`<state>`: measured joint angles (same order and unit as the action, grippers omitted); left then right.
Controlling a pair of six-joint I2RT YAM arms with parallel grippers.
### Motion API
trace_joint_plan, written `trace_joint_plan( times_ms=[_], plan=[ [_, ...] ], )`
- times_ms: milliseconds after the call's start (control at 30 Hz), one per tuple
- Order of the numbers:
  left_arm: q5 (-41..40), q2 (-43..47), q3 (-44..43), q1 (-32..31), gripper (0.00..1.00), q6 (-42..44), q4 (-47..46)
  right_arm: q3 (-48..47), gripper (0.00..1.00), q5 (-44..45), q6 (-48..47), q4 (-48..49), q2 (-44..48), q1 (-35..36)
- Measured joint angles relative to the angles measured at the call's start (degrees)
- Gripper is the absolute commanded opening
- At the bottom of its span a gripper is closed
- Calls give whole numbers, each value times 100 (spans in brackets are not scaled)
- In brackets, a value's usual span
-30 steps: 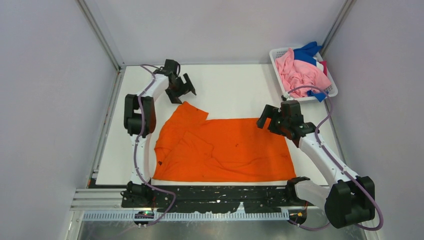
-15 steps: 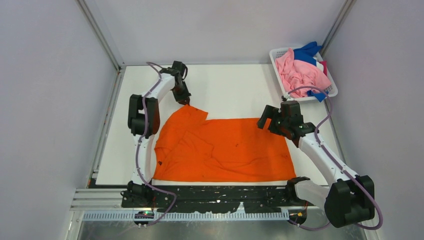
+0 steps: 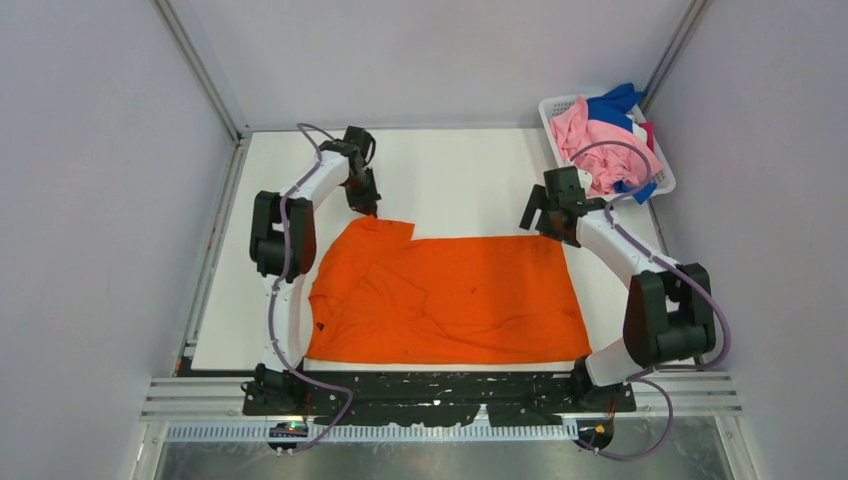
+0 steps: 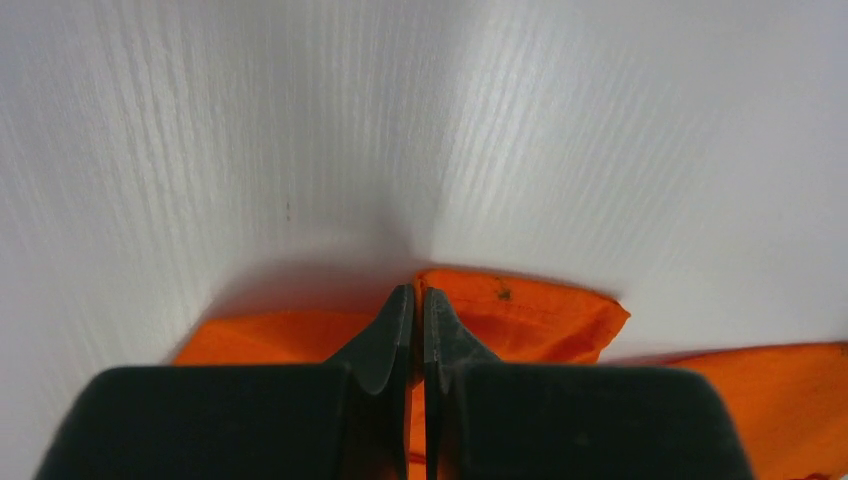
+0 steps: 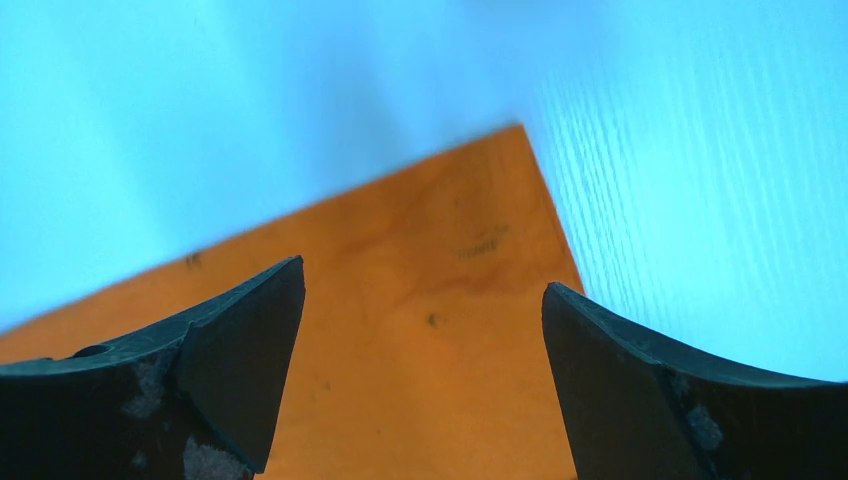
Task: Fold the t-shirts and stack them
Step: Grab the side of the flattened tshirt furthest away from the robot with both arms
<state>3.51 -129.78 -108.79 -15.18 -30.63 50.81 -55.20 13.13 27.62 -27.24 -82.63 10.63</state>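
A bright orange t-shirt (image 3: 450, 300) lies spread on the white table, its sleeve at the far left. My left gripper (image 3: 367, 207) points down at that sleeve's far edge. In the left wrist view its jaws (image 4: 418, 292) are shut, with orange cloth (image 4: 540, 312) pinched between them. My right gripper (image 3: 549, 222) hovers open over the shirt's far right corner. The right wrist view shows the gripper (image 5: 422, 276) with its fingers wide apart above the orange cloth (image 5: 430, 340), with nothing between them. Pink (image 3: 595, 145), blue (image 3: 615, 100) and magenta (image 3: 648, 130) t-shirts sit in the basket.
A white mesh basket (image 3: 556, 106) stands at the table's far right corner, close behind the right arm. Grey walls and metal rails enclose the table (image 3: 460, 185). A black strip (image 3: 440, 385) runs along the near edge between the arm bases.
My left gripper moved level over the table to the sleeve edge and shut on it. The right arm swung farther back, over the shirt's far right corner, still open.
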Motion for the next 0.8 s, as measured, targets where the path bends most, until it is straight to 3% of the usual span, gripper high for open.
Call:
trace_joint_plan(
  times_ms=[233, 600, 800],
  plan=[
    [260, 452, 540, -46, 0, 466, -345, -1163, 100, 310, 103, -109, -1493, -238],
    [767, 898, 1043, -120, 0, 1012, -791, -1593, 87, 199, 273, -199, -2533, -680],
    [1036, 1228, 1491, -133, 0, 1139, -984, -1569, 70, 144, 339, -238, -2542, -673]
  ],
)
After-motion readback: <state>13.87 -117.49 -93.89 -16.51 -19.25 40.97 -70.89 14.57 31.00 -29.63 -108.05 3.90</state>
